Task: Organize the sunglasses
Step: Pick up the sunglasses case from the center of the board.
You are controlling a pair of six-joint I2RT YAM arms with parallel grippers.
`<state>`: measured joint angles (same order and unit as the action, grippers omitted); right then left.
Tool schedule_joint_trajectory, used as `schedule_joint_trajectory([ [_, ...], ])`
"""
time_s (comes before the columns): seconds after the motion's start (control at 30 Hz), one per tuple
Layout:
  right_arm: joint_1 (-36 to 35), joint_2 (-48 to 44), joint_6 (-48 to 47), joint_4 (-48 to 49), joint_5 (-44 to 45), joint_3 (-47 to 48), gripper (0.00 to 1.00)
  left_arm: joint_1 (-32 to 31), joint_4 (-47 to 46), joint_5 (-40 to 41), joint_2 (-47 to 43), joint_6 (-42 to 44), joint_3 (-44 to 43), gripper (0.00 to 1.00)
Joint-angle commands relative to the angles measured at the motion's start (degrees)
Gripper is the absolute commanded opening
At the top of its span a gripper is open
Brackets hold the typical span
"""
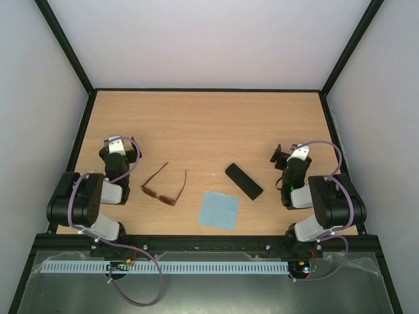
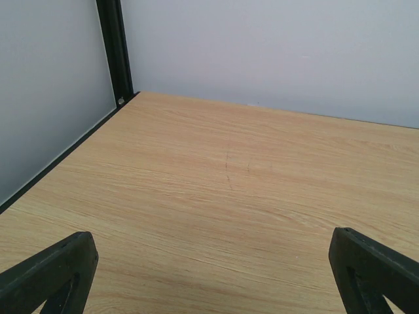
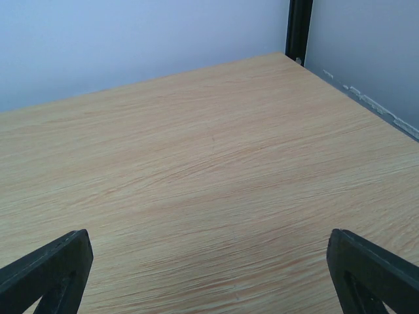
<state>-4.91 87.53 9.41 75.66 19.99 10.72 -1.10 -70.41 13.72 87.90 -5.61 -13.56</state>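
My left hand (image 2: 211, 265) and right hand (image 3: 209, 265) are spread, empty. The sunglasses (image 1: 165, 186) lie left of centre, temples unfolded; pinching one slim temple risks bending it or skidding the frame.

The bottom edge crops the left fingers (image 2: 49, 275) and right fingers (image 3: 366, 275).

Looked like a robotics lab test cell. Was boxed in at 9, 12 and 3 o'clock by plain white panels (image 1: 209, 39) set in black frame struts (image 1: 65, 42). Held a wood-grain tabletop (image 1: 209, 124), with a left arm (image 1: 85, 199) at 7 o'clock and a right arm (image 1: 330, 203) at 5 o'clock, bolted to a black rail (image 1: 209, 244) and trailing lavender cables (image 1: 324, 142).
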Motion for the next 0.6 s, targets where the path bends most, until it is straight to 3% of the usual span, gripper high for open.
schedule_joint_trajectory([
  [0.0,-0.17,0.46,0.15,0.69,1.21,0.86,0.99,-0.13,-3.24,0.17,-0.09,0.24,0.03,0.99],
  [0.5,-0.19,0.34,0.13,1.06,1.15,0.50,0.99,-0.51,-3.67,0.76,-0.26,0.79,0.16,0.99],
  [0.57,-0.22,-1.09,-0.38,1.87,0.42,-0.25,0.99,-1.43,0.24,2.92,-1.82,1.05,-1.70,1.00],
])
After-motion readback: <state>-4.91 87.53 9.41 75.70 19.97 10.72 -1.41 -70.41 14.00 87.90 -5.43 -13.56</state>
